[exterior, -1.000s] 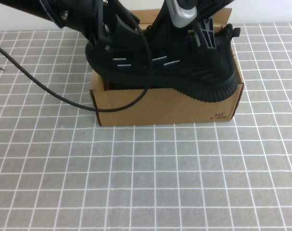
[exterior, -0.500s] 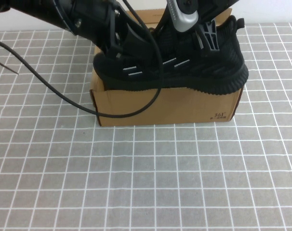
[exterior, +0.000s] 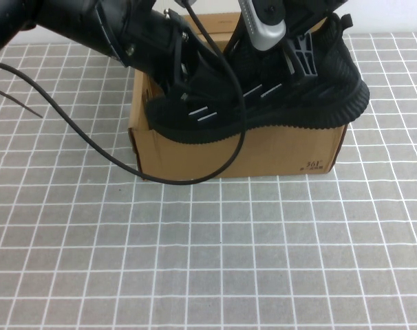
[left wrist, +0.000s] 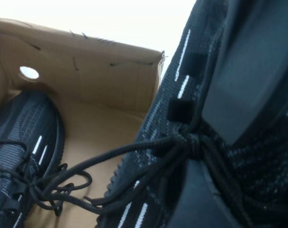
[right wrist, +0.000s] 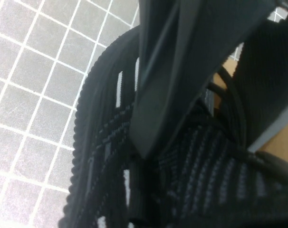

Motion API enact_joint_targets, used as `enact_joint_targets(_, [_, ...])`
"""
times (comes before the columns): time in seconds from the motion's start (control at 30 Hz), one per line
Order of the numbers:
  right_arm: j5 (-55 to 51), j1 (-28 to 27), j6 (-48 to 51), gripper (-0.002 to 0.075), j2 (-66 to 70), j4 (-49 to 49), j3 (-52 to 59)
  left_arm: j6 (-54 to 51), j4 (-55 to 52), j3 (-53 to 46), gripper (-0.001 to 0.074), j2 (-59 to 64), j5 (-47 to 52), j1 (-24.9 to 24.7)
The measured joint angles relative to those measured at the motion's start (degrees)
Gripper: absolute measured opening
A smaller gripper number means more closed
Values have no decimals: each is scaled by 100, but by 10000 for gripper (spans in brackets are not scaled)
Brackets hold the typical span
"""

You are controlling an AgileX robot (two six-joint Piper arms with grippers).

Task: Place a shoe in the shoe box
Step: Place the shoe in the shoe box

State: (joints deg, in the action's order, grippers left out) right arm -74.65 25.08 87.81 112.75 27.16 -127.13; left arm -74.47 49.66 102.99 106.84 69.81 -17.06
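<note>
Black shoe (exterior: 263,103) pinched by left hand (exterior: 184,79) and right hand (exterior: 294,51) above box (exterior: 263,155), upper centre. Best lowered level beside mate (left wrist: 25,142), clearing rim.

A second black sneaker (left wrist: 20,142) lies inside the cardboard, laces loose. The bench (exterior: 208,261) wears a grey cover ruled with a white grid.

Both arms are finished in matte black plastic. A thin black cable (exterior: 84,141) is looped down from the left arm. A silver-grey curved band (exterior: 260,24) is seen on the right arm, and the right gripper (exterior: 301,55) is ribbed along its finger.
</note>
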Motion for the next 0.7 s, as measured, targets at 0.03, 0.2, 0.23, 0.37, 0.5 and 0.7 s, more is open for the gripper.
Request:
enact_joint_targets(0.03, [0,0,0,-8,0,0,0,-35,0,0,361,0,0,0])
enact_joint_targets(0.2, [0,0,0,-8,0,0,0,-131,25,-3,339,0,-12,0])
enact_joint_targets(0.23, [0,0,0,-8,0,0,0,-136,33,-13,317,0,-12,0])
enact_joint_targets(0.37, [-12,0,0,-8,0,0,0,-164,47,-25,181,9,-51,0])
enact_joint_targets(0.5, [-36,0,0,-8,0,22,0,-176,47,-37,60,9,-94,0])
enact_joint_targets(0.7, [-45,0,-371,15,0,-46,0,-131,60,-37,36,9,-106,0])
